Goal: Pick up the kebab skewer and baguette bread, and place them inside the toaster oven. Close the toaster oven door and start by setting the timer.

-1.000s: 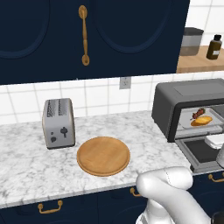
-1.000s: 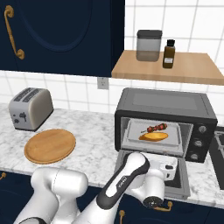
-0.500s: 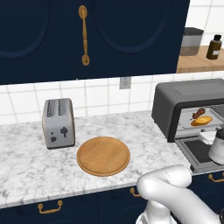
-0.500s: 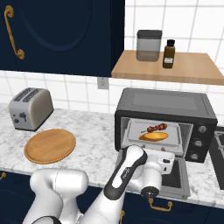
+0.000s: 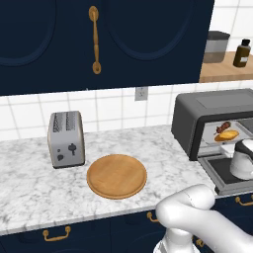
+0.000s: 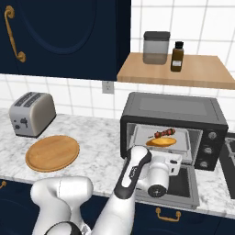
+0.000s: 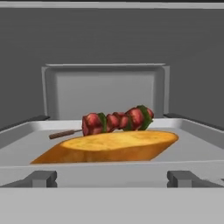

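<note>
The toaster oven [image 6: 174,108] [image 5: 207,106] stands at the right end of the counter with its door [image 6: 176,186] [image 5: 222,173] folded down flat. On the tray inside lie the baguette bread [image 7: 113,146] [image 6: 160,142] [image 5: 227,135] and, just behind and touching it, the kebab skewer [image 7: 116,120] [image 6: 164,133] [image 5: 223,126]. My gripper [image 6: 176,160] [image 5: 242,150] hovers above the lowered door, pointing into the oven mouth at tray height. It is open and holds nothing.
A silver two-slot toaster [image 5: 65,138] [image 6: 31,113] sits at the left on the marble counter, with a round wooden board [image 5: 116,176] [image 6: 52,152] in front of it. Above the oven, a wooden shelf [image 6: 202,73] carries a canister [image 6: 156,47] and a dark bottle [image 6: 176,50].
My hand has moved a little forward over the open door and now sits level with the tray. The bread and skewer have shifted slightly deeper into the oven.
</note>
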### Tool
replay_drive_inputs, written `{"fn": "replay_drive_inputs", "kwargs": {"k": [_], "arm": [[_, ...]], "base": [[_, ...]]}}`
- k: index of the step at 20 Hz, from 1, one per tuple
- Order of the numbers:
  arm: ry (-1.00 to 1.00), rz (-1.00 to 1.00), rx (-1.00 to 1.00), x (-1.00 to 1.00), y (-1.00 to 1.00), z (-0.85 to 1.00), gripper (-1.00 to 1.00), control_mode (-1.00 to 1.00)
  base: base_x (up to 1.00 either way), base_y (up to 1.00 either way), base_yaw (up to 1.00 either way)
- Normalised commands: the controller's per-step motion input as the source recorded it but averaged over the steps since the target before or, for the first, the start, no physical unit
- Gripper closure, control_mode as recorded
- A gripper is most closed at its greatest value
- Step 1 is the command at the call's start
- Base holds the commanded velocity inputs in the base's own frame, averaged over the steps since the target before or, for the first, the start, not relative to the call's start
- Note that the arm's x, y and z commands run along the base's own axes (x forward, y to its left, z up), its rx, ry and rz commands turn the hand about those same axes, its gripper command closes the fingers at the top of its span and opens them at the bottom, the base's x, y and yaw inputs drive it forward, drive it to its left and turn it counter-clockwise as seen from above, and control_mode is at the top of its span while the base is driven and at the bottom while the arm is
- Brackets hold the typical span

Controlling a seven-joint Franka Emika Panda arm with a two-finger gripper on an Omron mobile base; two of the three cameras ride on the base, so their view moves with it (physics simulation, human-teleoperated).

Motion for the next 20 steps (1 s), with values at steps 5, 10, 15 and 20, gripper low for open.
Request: {"fn": "replay_drive_inputs", "kwargs": {"k": [5, 10, 15, 20], "arm": [[0.04, 0.00, 0.00, 0.15, 0.00, 0.00, -1.00, -1.00], [0.03, 0.00, 0.00, 0.16, 0.00, 0.00, -1.00, -1.00], [0.01, 0.00, 0.00, 0.20, 0.00, 0.00, -1.00, -1.00], [0.00, 0.00, 0.00, 0.17, 0.00, 0.00, -1.00, -1.00]], "base": [[0.00, 0.00, 0.00], [0.00, 0.00, 0.00], [0.00, 0.00, 0.00], [0.00, 0.00, 0.00]]}}
